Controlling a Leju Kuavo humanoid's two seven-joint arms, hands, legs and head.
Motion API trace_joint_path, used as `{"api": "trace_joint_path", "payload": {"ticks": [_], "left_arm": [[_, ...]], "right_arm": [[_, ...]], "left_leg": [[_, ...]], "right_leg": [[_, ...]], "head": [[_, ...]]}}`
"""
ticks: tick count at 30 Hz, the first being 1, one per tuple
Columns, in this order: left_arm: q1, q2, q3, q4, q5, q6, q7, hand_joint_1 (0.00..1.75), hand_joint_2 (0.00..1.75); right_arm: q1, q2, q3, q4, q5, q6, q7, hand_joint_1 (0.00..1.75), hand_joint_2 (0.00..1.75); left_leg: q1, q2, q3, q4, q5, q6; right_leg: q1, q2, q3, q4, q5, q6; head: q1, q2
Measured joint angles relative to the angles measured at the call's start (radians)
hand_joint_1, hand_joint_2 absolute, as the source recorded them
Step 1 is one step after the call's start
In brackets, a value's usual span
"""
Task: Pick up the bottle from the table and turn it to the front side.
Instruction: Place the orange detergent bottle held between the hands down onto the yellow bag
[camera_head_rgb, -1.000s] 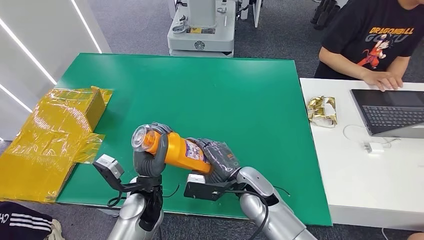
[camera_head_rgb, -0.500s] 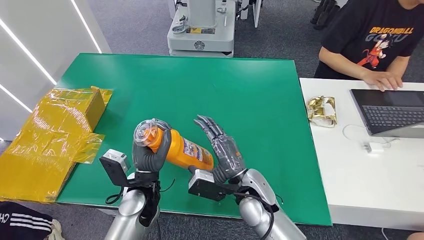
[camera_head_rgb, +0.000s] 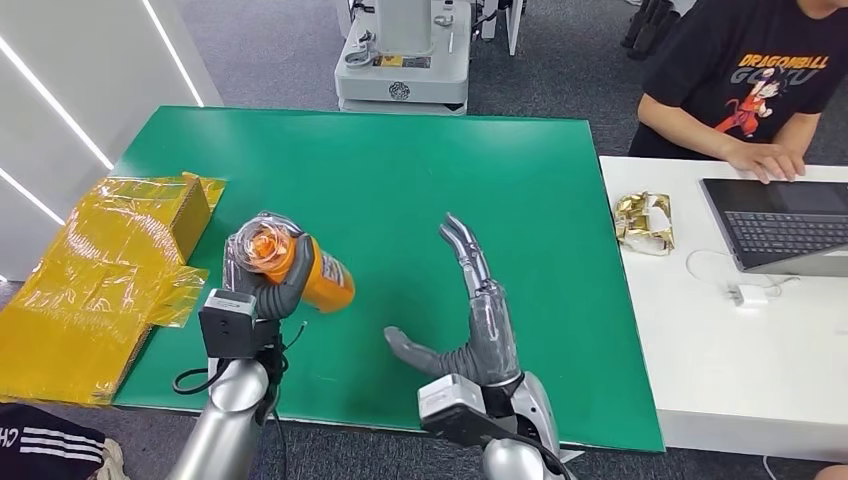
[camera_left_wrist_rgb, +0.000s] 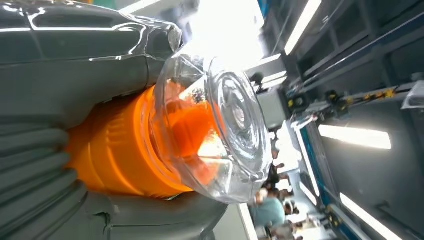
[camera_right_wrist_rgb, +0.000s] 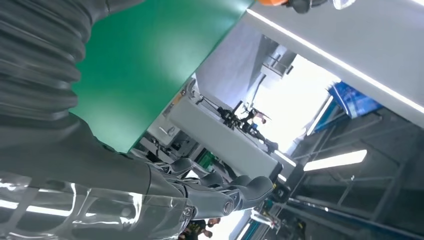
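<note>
My left hand (camera_head_rgb: 262, 283) grips an orange bottle (camera_head_rgb: 318, 279) near its neck and holds it above the green table (camera_head_rgb: 400, 190), tilted, with its clear cap (camera_head_rgb: 262, 246) toward me. Up close in the left wrist view, the clear cap (camera_left_wrist_rgb: 220, 125) and orange neck (camera_left_wrist_rgb: 120, 150) sit between the grey fingers (camera_left_wrist_rgb: 75, 55). To the right of the bottle my right hand (camera_head_rgb: 478, 310) stands upright and open, fingers straight, thumb out, holding nothing. The right wrist view has the same hand's fingers (camera_right_wrist_rgb: 220, 192) stretched out with nothing in them.
A yellow wrapped box (camera_head_rgb: 130, 235) lies at the table's left edge. A white table (camera_head_rgb: 700, 340) to the right carries a laptop (camera_head_rgb: 785, 225), a gold wrapper (camera_head_rgb: 645, 222) and a cable. A person (camera_head_rgb: 760, 80) sits behind it. A grey machine (camera_head_rgb: 405, 55) stands beyond the table.
My right hand let go of the bottle's body and moved right, opening upright. My left hand swung the bottle to the left and turned its cap more toward me.
</note>
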Motion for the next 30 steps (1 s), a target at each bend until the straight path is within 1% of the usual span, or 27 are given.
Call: {"api": "trace_joint_path", "payload": {"ticks": [6, 9, 12, 17, 20, 23, 27, 30], "left_arm": [[-0.025, 0.108, 0.009, 0.000, -0.077, 0.104, 0.000, 1.75, 1.75], [-0.028, 0.164, 0.009, 0.000, -0.143, 0.154, 0.009, 1.75, 1.75], [-0.029, 0.212, 0.010, 0.000, -0.224, 0.183, 0.055, 1.75, 1.75], [-0.040, 0.283, 0.014, 0.000, -0.361, 0.199, 0.130, 1.75, 1.75], [-0.059, 0.340, 0.017, 0.004, -0.421, 0.197, 0.162, 1.75, 1.75], [-0.071, 0.385, 0.020, 0.009, -0.433, 0.179, 0.178, 1.75, 1.75], [-0.080, 0.428, 0.016, 0.035, -0.438, 0.074, 0.228, 1.75, 1.75], [-0.092, 0.455, 0.013, 0.085, -0.497, 0.046, 0.265, 1.75, 1.75]], "right_arm": [[0.041, -0.002, 0.000, -0.066, -0.050, -0.048, -0.041, 0.00, 1.75], [0.053, -0.005, 0.000, -0.096, -0.074, -0.071, -0.055, 0.00, 1.75], [0.062, -0.011, 0.000, -0.120, -0.101, -0.105, -0.077, 0.00, 1.75], [0.073, -0.020, 0.000, -0.145, -0.161, -0.171, -0.128, 0.00, 1.75], [0.078, -0.028, 0.003, -0.159, -0.185, -0.190, -0.139, 0.00, 1.75], [0.080, -0.034, 0.008, -0.168, -0.195, -0.197, -0.139, 0.00, 1.75], [0.081, -0.040, 0.013, -0.176, -0.210, -0.198, -0.138, 0.00, 1.75], [0.083, -0.043, 0.016, -0.179, -0.224, -0.194, -0.138, 0.00, 1.75]], "left_leg": [[0.001, 0.000, 0.000, 0.000, 0.000, 0.000], [0.001, 0.000, 0.000, 0.000, 0.000, 0.000], [0.001, 0.000, 0.000, 0.000, 0.000, 0.000], [0.001, 0.000, 0.000, 0.000, 0.000, 0.000], [0.001, 0.001, 0.000, 0.000, 0.000, 0.000], [0.001, 0.001, 0.001, 0.000, 0.000, 0.000], [0.001, 0.002, 0.001, 0.000, 0.000, 0.000], [0.001, 0.002, 0.001, 0.000, 0.000, -0.001]], "right_leg": [[0.000, 0.000, 0.000, 0.000, 0.000, 0.000], [0.000, 0.001, 0.000, 0.001, 0.000, 0.000], [0.000, 0.001, 0.000, 0.000, 0.000, 0.000], [0.000, 0.001, 0.000, 0.000, 0.000, 0.000], [0.000, 0.001, 0.000, 0.000, 0.000, -0.001], [0.000, 0.001, 0.000, 0.001, 0.000, -0.001], [0.000, 0.002, 0.000, 0.001, 0.000, -0.001], [0.000, 0.003, -0.001, 0.001, 0.000, -0.001]], "head": [[0.000, 0.000], [0.000, 0.000], [0.000, 0.000], [0.000, 0.000], [0.000, 0.000], [0.000, 0.000], [0.000, 0.000], [0.000, 0.000]]}}
